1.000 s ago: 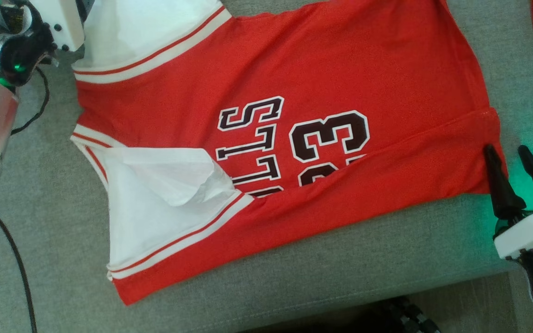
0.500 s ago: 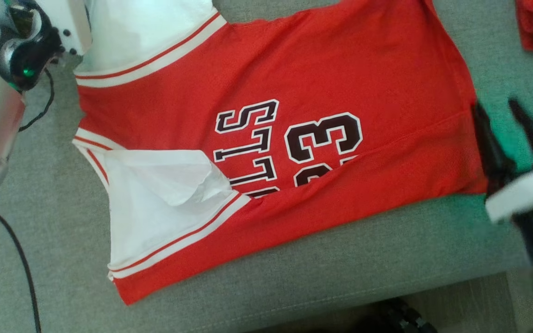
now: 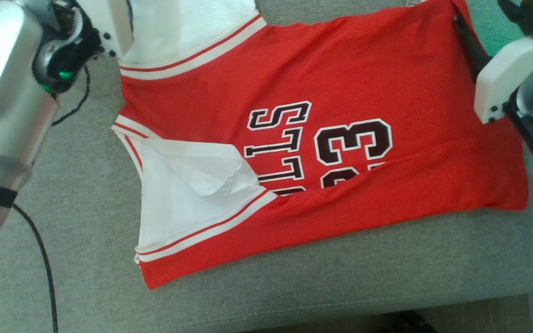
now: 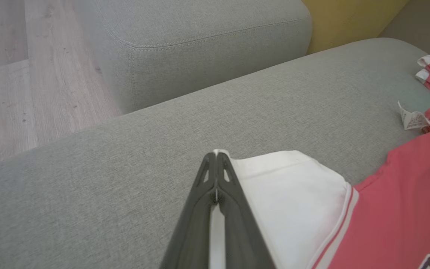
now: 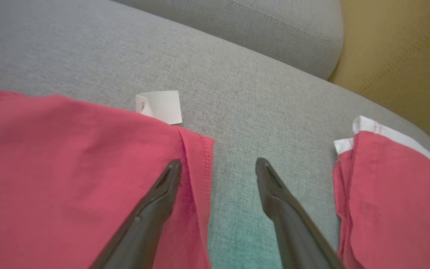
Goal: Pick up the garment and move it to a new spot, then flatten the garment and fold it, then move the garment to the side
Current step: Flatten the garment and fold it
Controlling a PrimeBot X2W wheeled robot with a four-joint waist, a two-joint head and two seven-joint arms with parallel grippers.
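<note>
The garment (image 3: 340, 92) is a red jersey with white sleeves and dark lettering, lying mostly flat on the grey sofa seat (image 3: 86, 185), its near edge folded over. My left gripper (image 4: 216, 155) is shut on the corner of the far white sleeve (image 4: 293, 186), with white cloth showing between its fingers. My right gripper (image 5: 218, 166) is open at the far corner of the hem (image 5: 196, 157). One finger (image 5: 155, 201) is over the red cloth and the other finger (image 5: 278, 201) is over bare sofa. In the head view the right gripper (image 3: 484, 18) is at the top right.
A second red and white garment (image 5: 386, 194) lies just right of the right gripper. A white care label (image 5: 161, 106) sticks out past the far side edge. A grey cushion (image 4: 200, 45) and a yellow cushion (image 5: 405, 45) stand behind. The sofa's front edge (image 3: 294, 310) is near.
The left gripper has shut on the white sleeve corner. The right gripper has moved from the near hem corner to the far one, staying open. The head view has shifted.
</note>
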